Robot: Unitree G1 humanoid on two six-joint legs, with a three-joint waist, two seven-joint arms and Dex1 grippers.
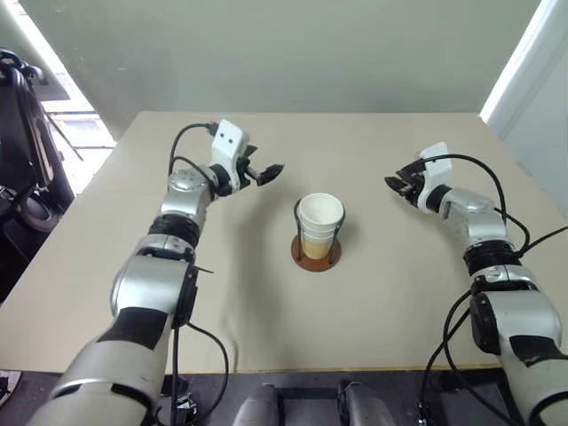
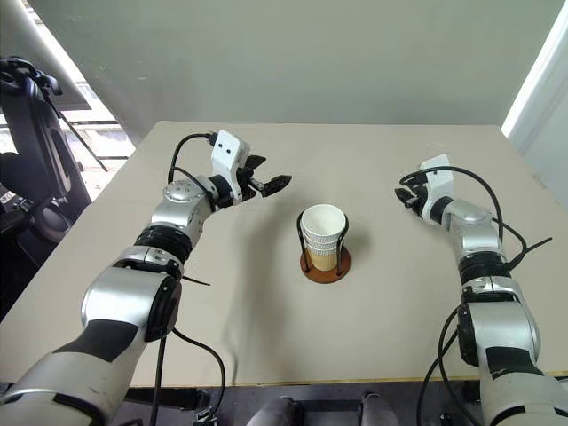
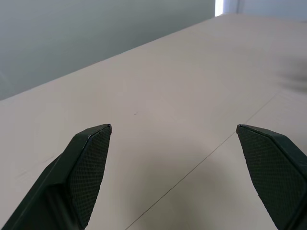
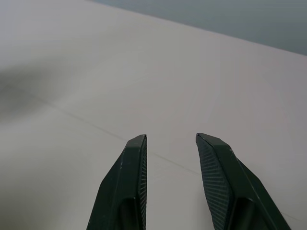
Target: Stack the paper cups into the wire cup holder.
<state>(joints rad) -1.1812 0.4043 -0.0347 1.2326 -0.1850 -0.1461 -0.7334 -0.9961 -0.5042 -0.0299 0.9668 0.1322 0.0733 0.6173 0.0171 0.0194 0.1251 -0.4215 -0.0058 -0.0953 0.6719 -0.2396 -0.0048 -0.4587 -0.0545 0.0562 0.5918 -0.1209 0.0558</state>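
- Three paper cups [image 1: 320, 224], as far as I can count the rims, sit nested one inside the other in the wire cup holder [image 1: 317, 251], near the middle of the table [image 1: 399, 319].
- Seen from the holder, my left gripper [image 1: 264, 170] is at about ten o'clock and my right gripper [image 1: 401, 185] at about two o'clock. Both are well apart from the stack and both hover above the table top.
- Left gripper: the fingers [image 3: 88, 163] are spread wide, and nothing is between them.
- Right gripper: the fingers [image 4: 132, 182] stand partly apart with a narrow gap, and they also pinch nothing.
- I see no loose cup on the table, so I judge that the stacking is already done or almost done.
- Handling, as my judgement: the cups are very light and thin, so a hard squeeze will dent the wall. The paper outside looks not slippery, so a soft pinch should be enough.
- If I must touch the stack, I would take the top cup just below the white rim, where the rolled edge makes it stiffer.
- One risk: the holder looks small and light, and a push from the side may slide it or tip it over.
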